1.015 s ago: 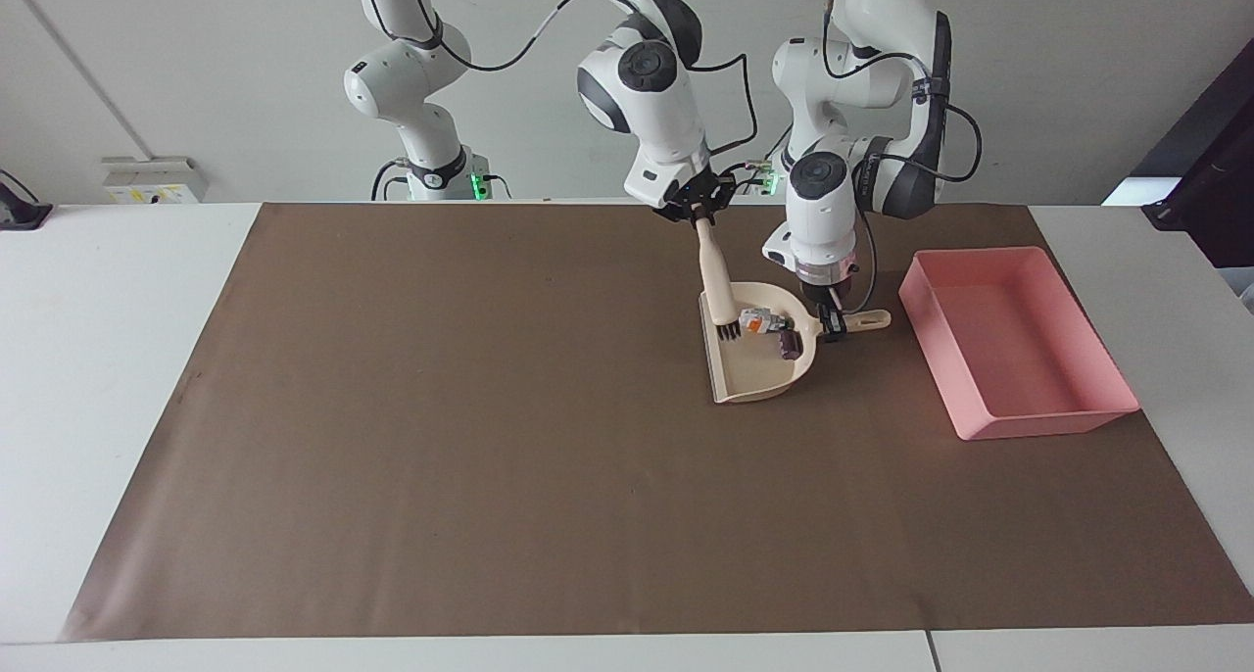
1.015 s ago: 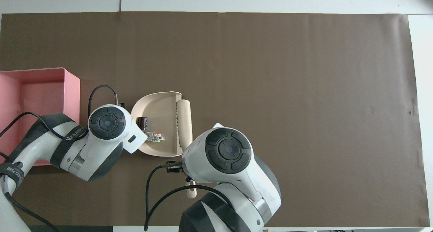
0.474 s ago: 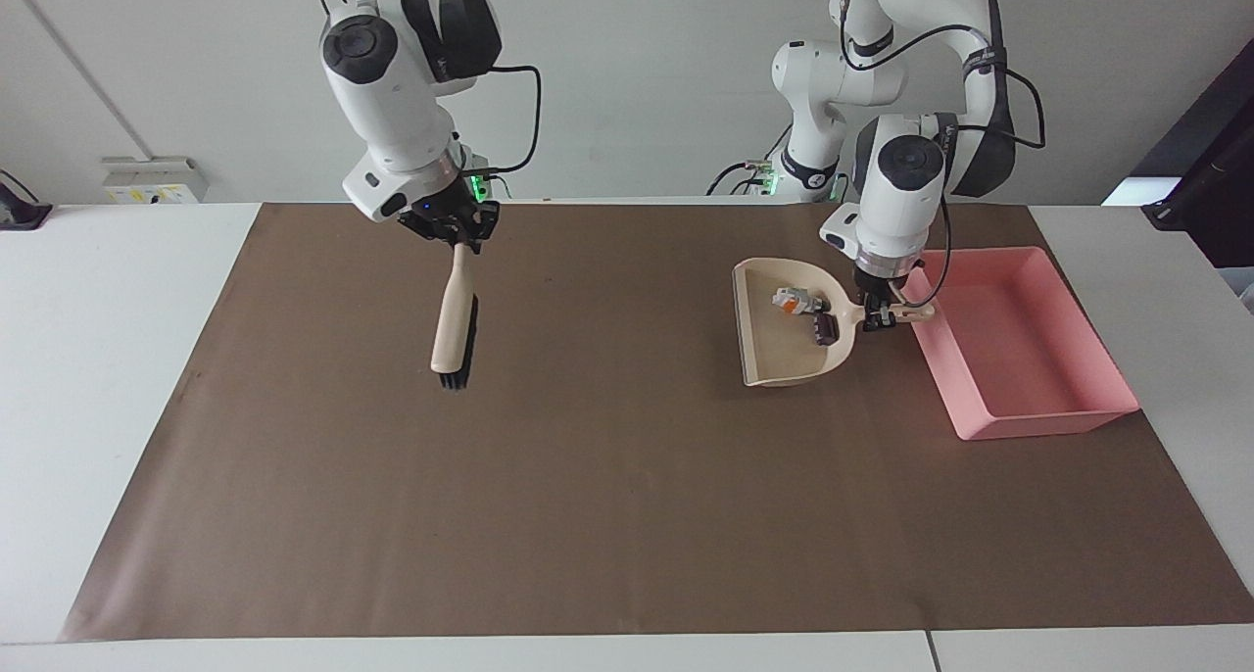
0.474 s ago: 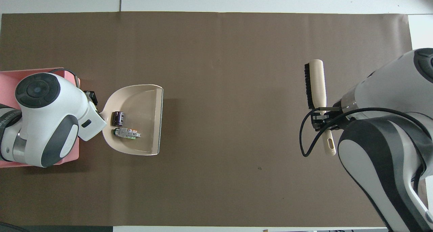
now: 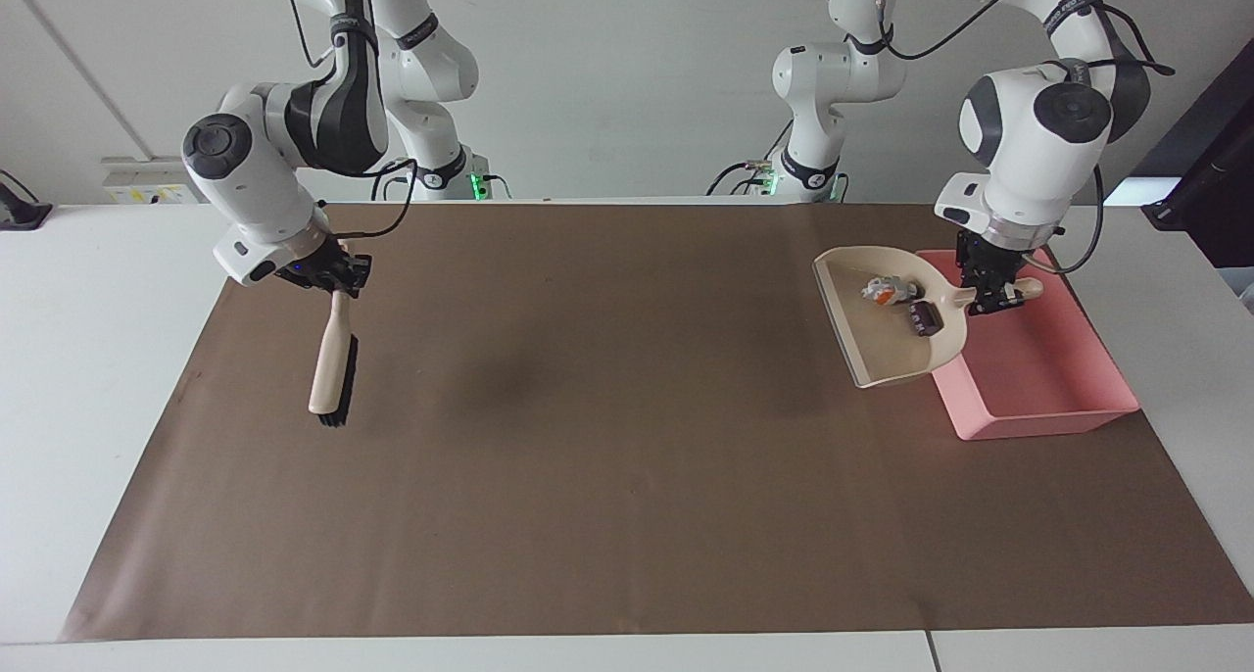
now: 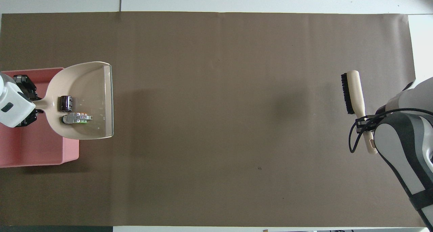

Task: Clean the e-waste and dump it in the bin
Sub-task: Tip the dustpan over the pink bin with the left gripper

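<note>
My left gripper (image 5: 994,295) (image 6: 25,103) is shut on the handle of the beige dustpan (image 5: 882,349) (image 6: 91,86) and holds it in the air, over the pink bin's (image 5: 1038,398) (image 6: 37,154) edge and the mat beside it. The e-waste lies in the pan near the handle: a white block with an orange mark (image 5: 882,291) (image 6: 77,118) and a dark block (image 5: 923,317) (image 6: 65,103). My right gripper (image 5: 338,278) (image 6: 363,120) is shut on the handle of a beige brush (image 5: 328,368) (image 6: 353,91) over the mat at the right arm's end, bristles hanging down.
A brown mat (image 5: 607,437) (image 6: 216,123) covers most of the white table (image 5: 88,378). The bin stands on the mat at the left arm's end.
The left gripper has lifted the dustpan with both pieces higher and carried it partly over the bin. The right gripper has carried the brush farther toward the right arm's end of the table.
</note>
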You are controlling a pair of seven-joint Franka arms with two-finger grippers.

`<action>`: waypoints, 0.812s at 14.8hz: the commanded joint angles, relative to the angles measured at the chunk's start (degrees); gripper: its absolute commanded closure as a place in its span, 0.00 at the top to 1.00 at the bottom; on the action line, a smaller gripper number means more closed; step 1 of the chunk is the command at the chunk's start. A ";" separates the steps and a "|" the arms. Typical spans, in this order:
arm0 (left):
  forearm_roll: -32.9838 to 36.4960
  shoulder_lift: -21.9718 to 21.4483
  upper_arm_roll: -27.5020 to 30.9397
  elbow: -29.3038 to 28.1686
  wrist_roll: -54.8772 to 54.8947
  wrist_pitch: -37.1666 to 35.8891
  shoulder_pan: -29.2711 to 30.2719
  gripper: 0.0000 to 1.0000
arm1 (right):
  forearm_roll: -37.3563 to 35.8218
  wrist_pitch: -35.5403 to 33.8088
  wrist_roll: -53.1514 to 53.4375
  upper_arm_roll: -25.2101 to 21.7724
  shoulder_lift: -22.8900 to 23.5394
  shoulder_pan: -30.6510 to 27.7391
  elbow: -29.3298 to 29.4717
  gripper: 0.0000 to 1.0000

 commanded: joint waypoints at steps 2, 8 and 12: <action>-1.10 4.05 -0.29 7.50 11.55 -0.19 9.21 0.00 | -0.96 8.14 -2.44 1.22 -2.09 -3.47 -7.48 0.00; 9.05 6.17 0.15 7.95 21.27 7.72 16.79 0.01 | -0.69 13.69 -2.79 1.30 -1.83 -4.44 -11.79 0.02; 18.84 7.32 0.23 4.80 18.90 12.99 17.58 0.00 | -0.43 16.50 -7.98 1.22 -1.92 -5.14 -13.29 0.07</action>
